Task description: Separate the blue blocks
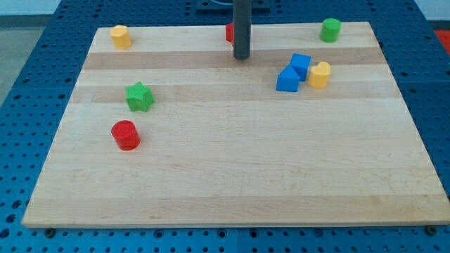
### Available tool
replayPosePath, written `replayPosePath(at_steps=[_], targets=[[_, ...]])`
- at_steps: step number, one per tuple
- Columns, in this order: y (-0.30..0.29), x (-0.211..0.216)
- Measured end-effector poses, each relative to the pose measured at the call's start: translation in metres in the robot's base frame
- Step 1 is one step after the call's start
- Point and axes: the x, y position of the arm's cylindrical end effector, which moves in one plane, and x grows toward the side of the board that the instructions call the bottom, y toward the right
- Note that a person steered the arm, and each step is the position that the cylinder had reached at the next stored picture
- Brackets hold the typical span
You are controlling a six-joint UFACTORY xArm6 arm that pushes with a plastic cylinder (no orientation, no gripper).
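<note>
Wooden board [232, 176] on a blue perforated bench [28, 84]. Dark rod comes down from the frame's top edge, just right of centre; my tip [242, 57] rests on the board in the upper middle. No fingers on this rig, only the plain rod end, so nothing spread, pressed or pinching.

Task things: two blue blocks in the upper right part of the frame. Blue cube [301, 65] sits slightly higher and to the right; second blue block [287, 80], roughly wedge or cube shaped, lies just below-left of it. The two look to be touching at a corner. Yellow cylinder-like block [319, 74] sits just beside the pair on their right, touching or very nearly so; cannot tell which.

Tip is to the left of the blue pair and a little higher, apart from them.

Red block [229, 32] is mostly hidden behind the rod at the top edge; shape not clear. Green cylinder [330, 29] upper right. Yellow block [121, 36] upper left corner. Green star [139, 96] left of centre. Red cylinder [126, 135] below it, lower left
</note>
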Motion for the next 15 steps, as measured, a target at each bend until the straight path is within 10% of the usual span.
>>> replayPosePath(at_steps=[3,8,15], targets=[[0.013,-0.003],[0.192,0.028],[0.105,0.067]])
